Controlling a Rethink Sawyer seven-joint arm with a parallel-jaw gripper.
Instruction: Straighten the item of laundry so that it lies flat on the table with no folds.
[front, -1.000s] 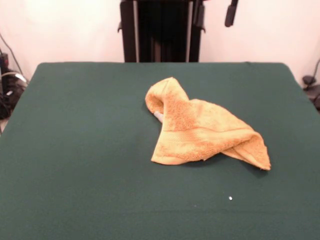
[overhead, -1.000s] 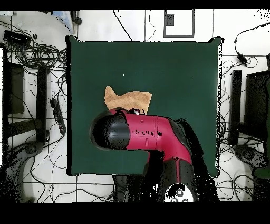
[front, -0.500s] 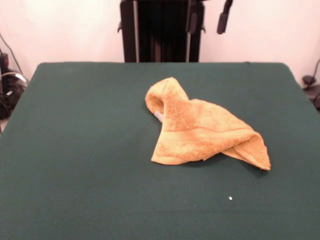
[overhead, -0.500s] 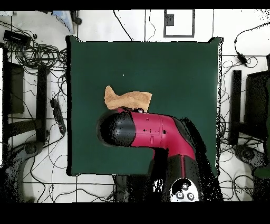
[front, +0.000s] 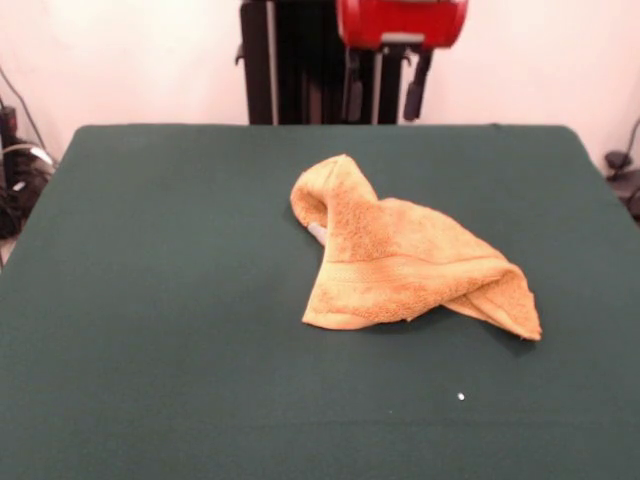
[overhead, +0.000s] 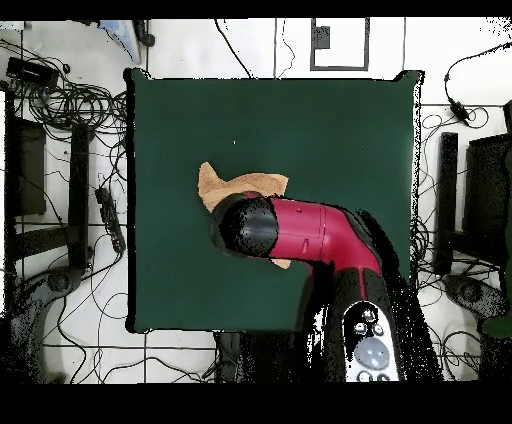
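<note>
Arm swung in above the towel, which lay untouched.

The gripper (front: 382, 98) hung with jaws parted and empty, high behind the crumpled towel (front: 405, 258) mid-counter (front: 150, 300); folds remained, so no grasp had begun.

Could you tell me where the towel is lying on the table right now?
In the front view the towel lies crumpled slightly right of the middle of the green table, with a tiny white speck on the cloth nearer the camera.

The towel (front: 400, 260) lies crumpled near the middle of the table (front: 150, 300), the tool (front: 384, 95) well above its far edge.
</note>
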